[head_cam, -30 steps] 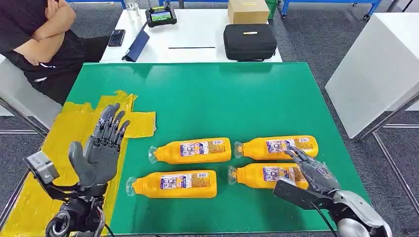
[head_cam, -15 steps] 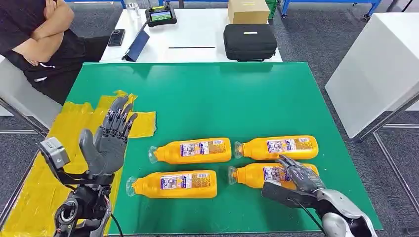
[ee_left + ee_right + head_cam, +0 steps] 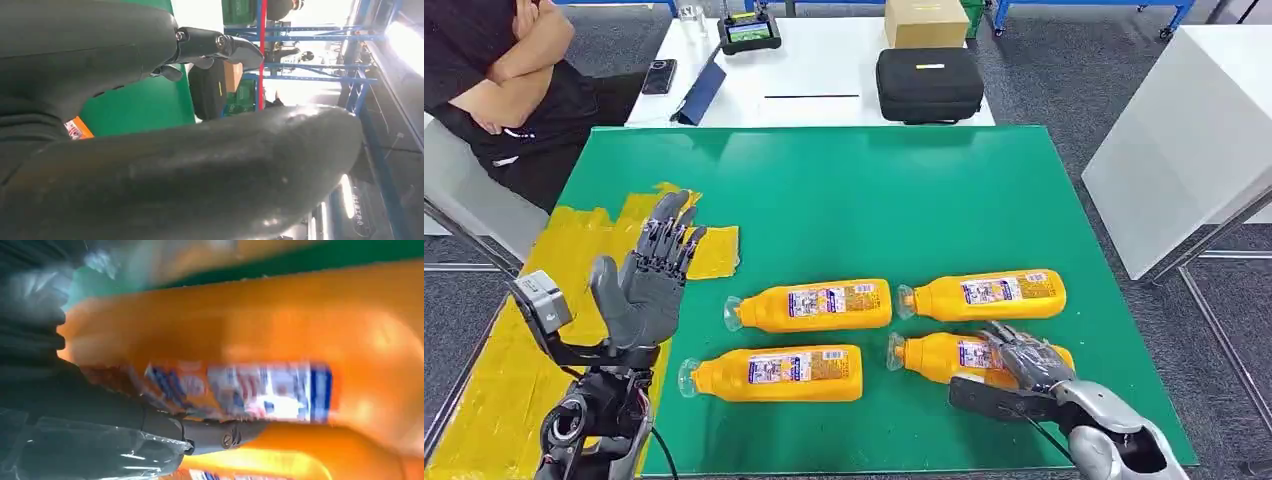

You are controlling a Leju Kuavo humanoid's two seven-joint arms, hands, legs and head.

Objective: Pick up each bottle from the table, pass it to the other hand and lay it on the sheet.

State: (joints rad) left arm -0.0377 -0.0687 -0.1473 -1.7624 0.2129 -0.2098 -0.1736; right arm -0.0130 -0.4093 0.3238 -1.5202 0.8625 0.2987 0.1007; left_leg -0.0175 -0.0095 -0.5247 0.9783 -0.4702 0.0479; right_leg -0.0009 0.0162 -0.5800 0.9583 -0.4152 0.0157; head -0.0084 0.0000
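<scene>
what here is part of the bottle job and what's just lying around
Job:
four orange bottles
yellow sheet
left hand
right hand

Lying about:
black case
cardboard box
phone
handheld screen device

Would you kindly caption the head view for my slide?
Right hand reaches onto the near-right bottle of four orange bottles on the green table; left hand raised open beside the yellow sheet.
</scene>
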